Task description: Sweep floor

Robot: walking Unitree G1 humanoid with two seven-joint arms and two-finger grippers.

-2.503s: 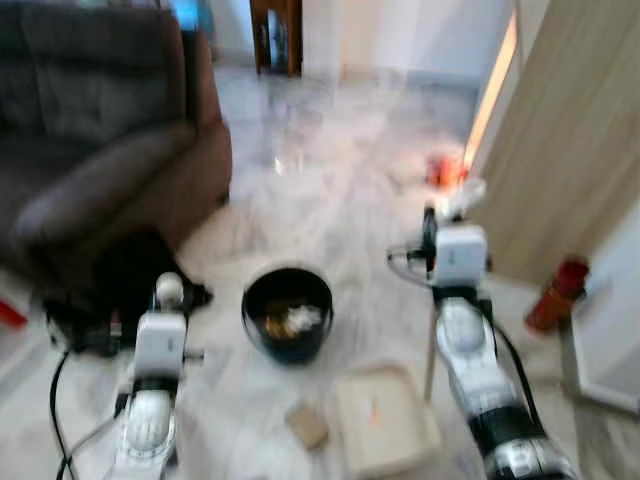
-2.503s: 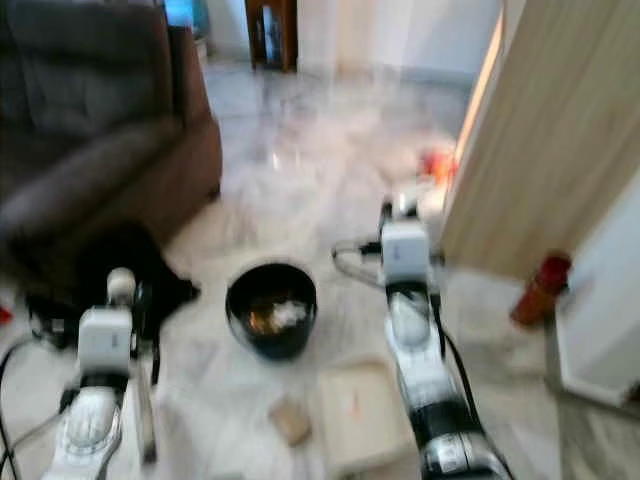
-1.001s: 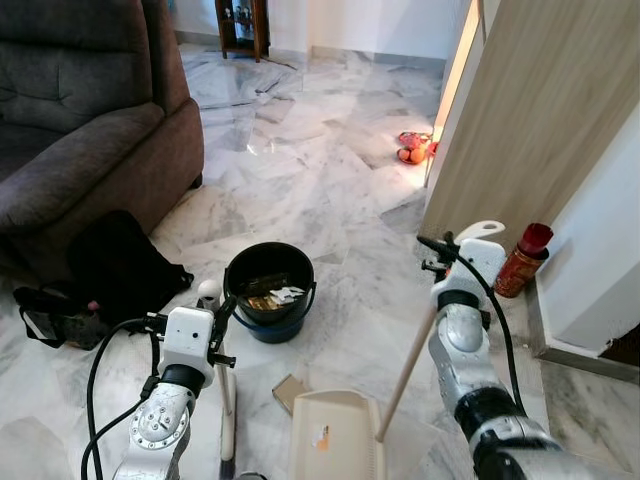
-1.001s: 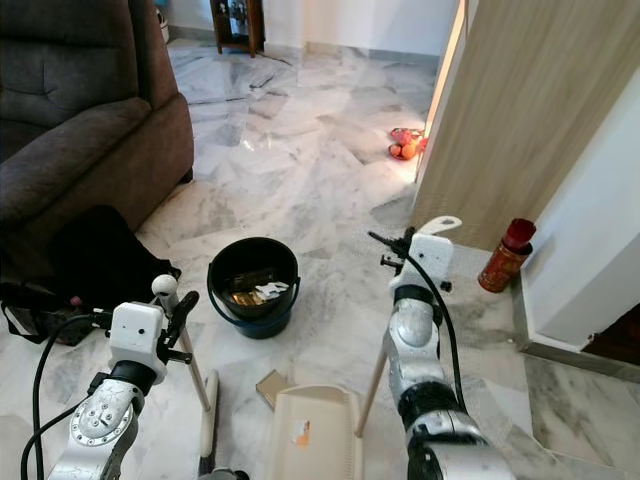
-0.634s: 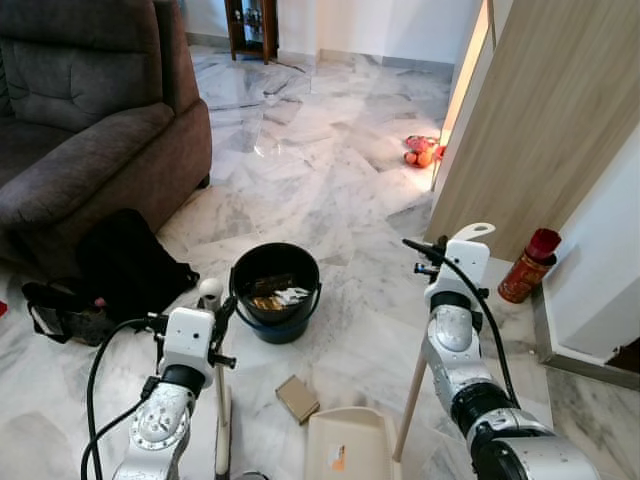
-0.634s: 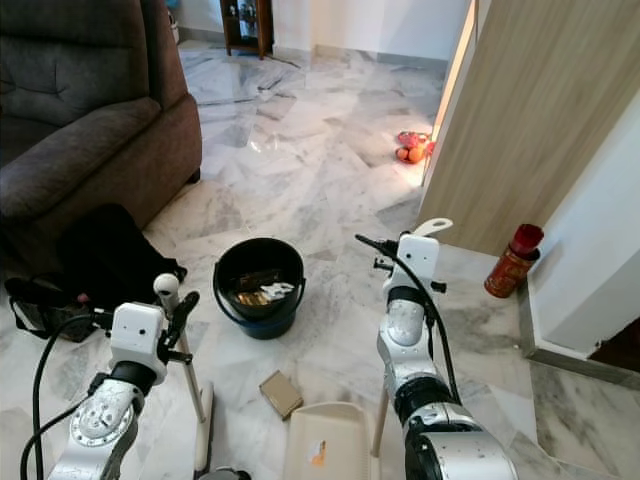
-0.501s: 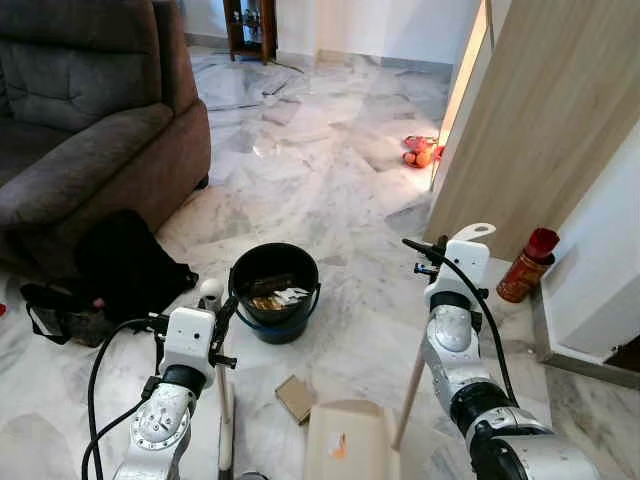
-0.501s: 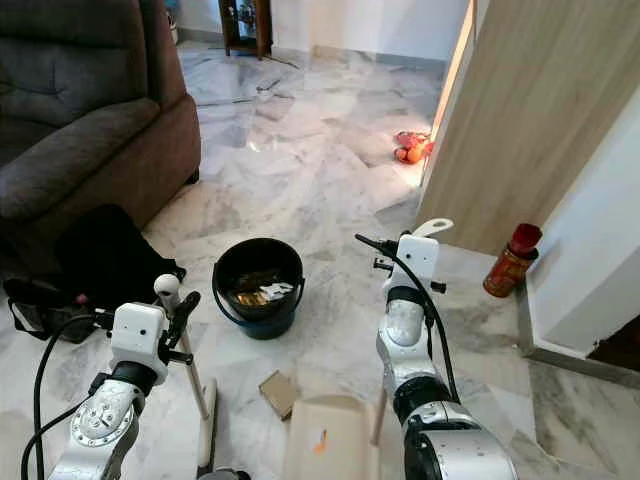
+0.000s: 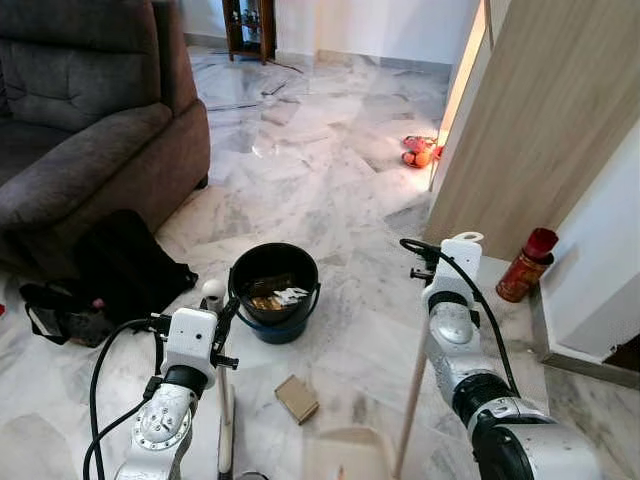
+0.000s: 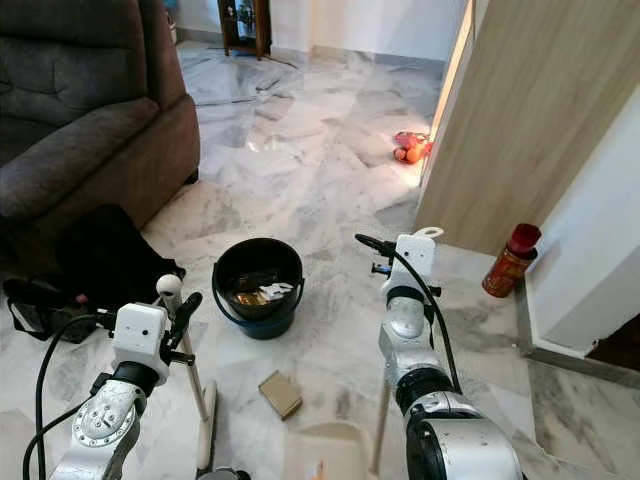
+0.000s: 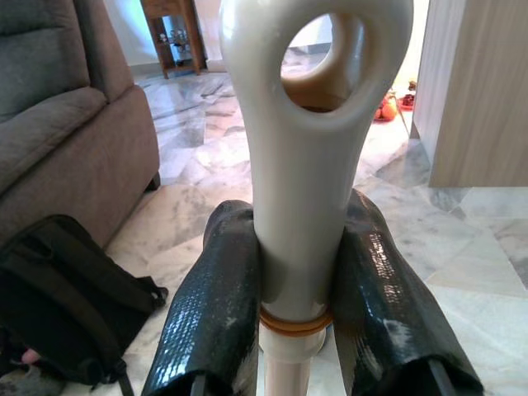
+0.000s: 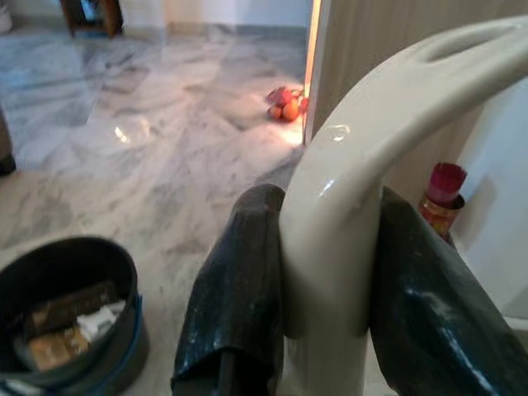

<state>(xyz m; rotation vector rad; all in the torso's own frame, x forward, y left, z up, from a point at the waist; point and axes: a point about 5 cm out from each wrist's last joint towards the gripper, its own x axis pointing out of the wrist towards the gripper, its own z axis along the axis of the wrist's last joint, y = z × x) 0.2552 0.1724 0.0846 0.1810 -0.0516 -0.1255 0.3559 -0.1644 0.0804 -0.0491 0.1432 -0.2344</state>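
Marble floor [image 9: 330,170] runs ahead of us, with a sofa [image 9: 80,120] at left and a wooden panel [image 9: 550,110] at right. We note the left pincer [image 11: 299,289] pinching the broom handle [image 11: 301,157]: both black fingers [image 11: 216,305] press against the cream shaft just below its looped end. In the head views that handle [image 9: 224,400] stands near upright beside the left arm, running down to the floor. The right pincer [image 12: 326,272] is likewise clamped on the dustpan handle [image 12: 355,181], one finger on each side of the curved cream grip. Its pale pole [image 9: 412,400] slants down from the right wrist to the dustpan [image 9: 345,455], which sits at the bottom edge of the head view and looks blurred.

Between the two arms a black bucket [image 9: 275,290] stands on the floor, holding scraps of paper and card. A small brown cardboard piece [image 9: 297,398] lies on the floor in front of the bucket, near the dustpan and apart from it. A black bag [image 9: 120,265] lies against the sofa base at left. A red can [image 9: 527,265] stands by the white wall at right. Small orange items [image 9: 420,152] lie by the panel's far edge; we cannot tell what they are.
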